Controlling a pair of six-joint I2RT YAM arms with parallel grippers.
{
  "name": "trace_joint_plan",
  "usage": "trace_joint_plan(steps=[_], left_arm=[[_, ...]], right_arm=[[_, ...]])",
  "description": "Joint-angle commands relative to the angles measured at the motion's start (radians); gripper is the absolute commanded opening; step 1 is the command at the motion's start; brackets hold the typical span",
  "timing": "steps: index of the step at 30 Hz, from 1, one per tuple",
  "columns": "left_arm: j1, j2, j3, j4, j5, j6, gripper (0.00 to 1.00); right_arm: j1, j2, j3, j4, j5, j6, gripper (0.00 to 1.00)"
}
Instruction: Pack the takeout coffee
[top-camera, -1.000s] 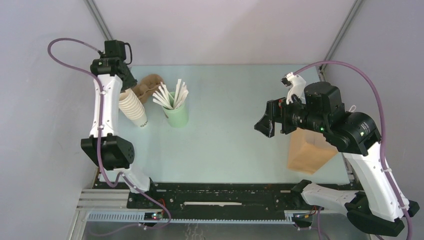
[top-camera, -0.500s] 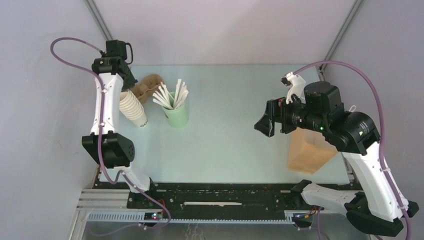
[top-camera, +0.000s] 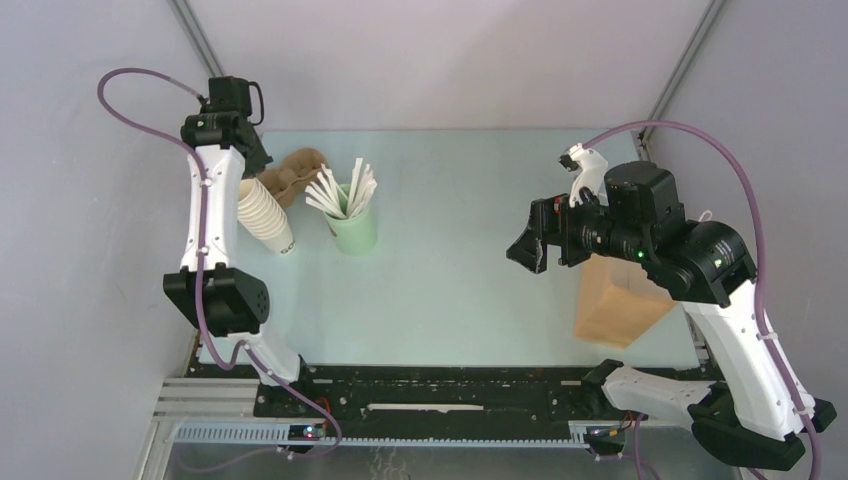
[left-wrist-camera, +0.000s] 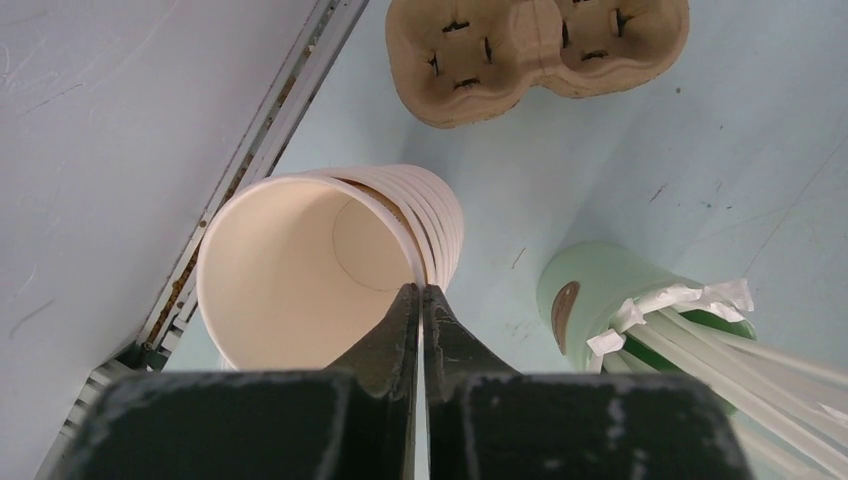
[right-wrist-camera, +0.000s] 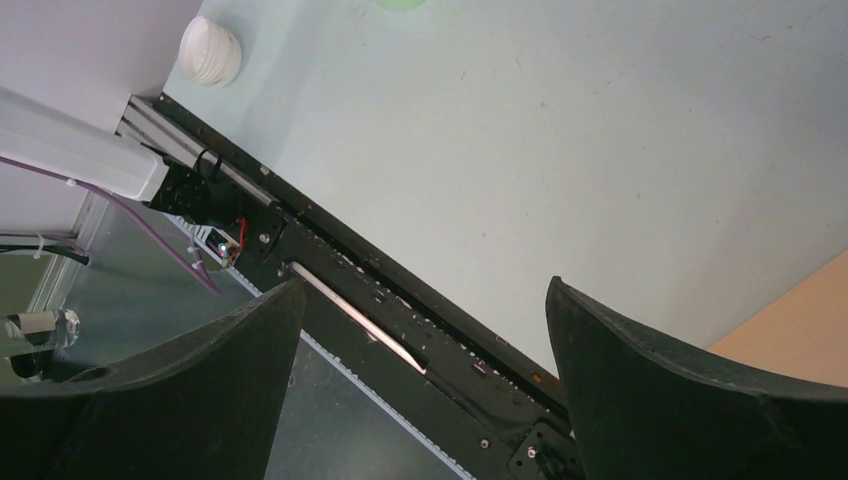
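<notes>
While left hand (left-wrist-camera: 421, 292) pinches top cup (left-wrist-camera: 290, 270) rim at table (top-camera: 450, 280) left edge, right hand (right-wrist-camera: 425, 290) gapes above mid-table

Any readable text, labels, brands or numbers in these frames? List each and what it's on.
No legible text anywhere.
Dark print at the narrow end of the cup stack, top view: too small to read.
Brown mark on the green cup, left wrist view: blurred, no letters made out.
Nothing on cup carrier, paper bag.

matt cream paper top cup (left-wrist-camera: 290, 270), rough brown pulp carrier (left-wrist-camera: 535, 50), matt black plastic fingers (left-wrist-camera: 385, 345).
</notes>
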Motion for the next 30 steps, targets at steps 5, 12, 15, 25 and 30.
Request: trace_joint_plan(steps=[5, 12, 15, 25, 30], left_arm=[[0.005, -0.012, 0.032, 0.019, 0.001, 0.015, 0.17], [0.005, 0.01, 0.048, 0.019, 0.005, 0.009, 0.16], [0.005, 0.014, 0.05, 0.015, 0.003, 0.009, 0.16], [0.005, 0.025, 0.055, 0.014, 0.004, 0.006, 0.08], [0.001, 0.007, 0.069, 0.003, -0.02, 0.019, 0.01]], right_arm=[[-0.007, -0.008, -0.002, 0.03, -0.01, -0.012, 1.0], [-0.008, -0.009, 0.004, 0.023, 0.0, -0.012, 1.0], [-0.009, -0.008, 0.003, 0.023, 0.003, -0.014, 1.0], [-0.014, -0.007, 0.001, 0.025, 0.0, -0.018, 1.0], [-0.015, -0.01, -0.004, 0.026, -0.002, -0.017, 1.0]])
